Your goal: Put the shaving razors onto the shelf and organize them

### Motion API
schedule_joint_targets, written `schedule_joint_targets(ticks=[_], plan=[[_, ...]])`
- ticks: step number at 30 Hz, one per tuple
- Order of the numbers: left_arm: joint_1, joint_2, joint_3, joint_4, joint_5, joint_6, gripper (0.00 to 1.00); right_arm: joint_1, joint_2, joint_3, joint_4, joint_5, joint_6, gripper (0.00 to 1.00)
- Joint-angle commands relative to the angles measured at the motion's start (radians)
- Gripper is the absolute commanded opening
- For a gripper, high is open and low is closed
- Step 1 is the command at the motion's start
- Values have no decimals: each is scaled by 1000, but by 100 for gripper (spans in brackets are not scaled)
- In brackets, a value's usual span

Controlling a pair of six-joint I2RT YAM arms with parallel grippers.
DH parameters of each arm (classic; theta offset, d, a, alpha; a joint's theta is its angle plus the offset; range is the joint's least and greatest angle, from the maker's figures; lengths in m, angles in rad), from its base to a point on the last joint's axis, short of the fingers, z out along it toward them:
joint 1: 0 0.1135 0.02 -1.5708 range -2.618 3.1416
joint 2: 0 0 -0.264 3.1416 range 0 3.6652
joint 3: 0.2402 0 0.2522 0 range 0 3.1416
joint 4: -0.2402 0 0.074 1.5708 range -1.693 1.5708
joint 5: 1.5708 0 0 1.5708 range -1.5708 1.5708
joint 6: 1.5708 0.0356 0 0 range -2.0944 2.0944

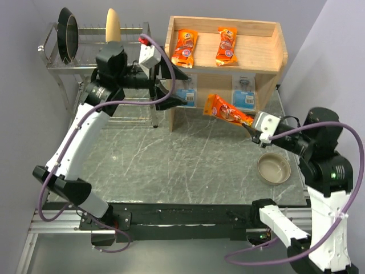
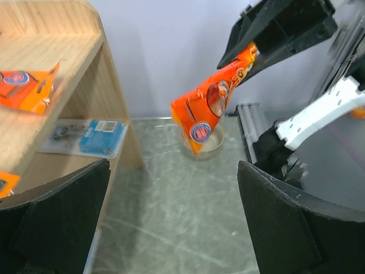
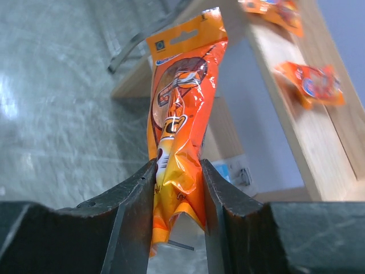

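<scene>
The wooden shelf (image 1: 268,63) stands at the back. Two orange packets (image 1: 184,47) (image 1: 226,45) lie on its top tier. Two blue-and-white razor cards (image 1: 187,97) (image 1: 246,100) lie on the lower tier. My right gripper (image 1: 251,128) is shut on the end of a third orange packet (image 1: 227,111) and holds it in the air in front of the shelf; the right wrist view shows the packet (image 3: 182,114) pinched between the fingers (image 3: 137,194). My left gripper (image 1: 179,85) is open and empty at the shelf's left end, by the left blue card (image 2: 94,137).
A chrome dish rack (image 1: 85,57) with a dark pan (image 1: 68,34) and a beige utensil (image 1: 112,25) stands at the back left. A tan bowl (image 1: 274,168) sits on the grey marbled table (image 1: 188,165) near the right arm, and shows in the left wrist view (image 2: 201,147).
</scene>
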Motion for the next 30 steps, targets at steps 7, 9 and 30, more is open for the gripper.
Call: schedule_joint_targets(ticks=[7,9,30], plan=[[-101,153,319,-575,-69,508,100,58,74,115,-275,-60,-509,42],[-136,132,254,-535,-80,497,99,90,76,115,-257,-31,-510,43],[-267,211,205,-512,-24,410,6,300,80,0,-91,150,-562,41]])
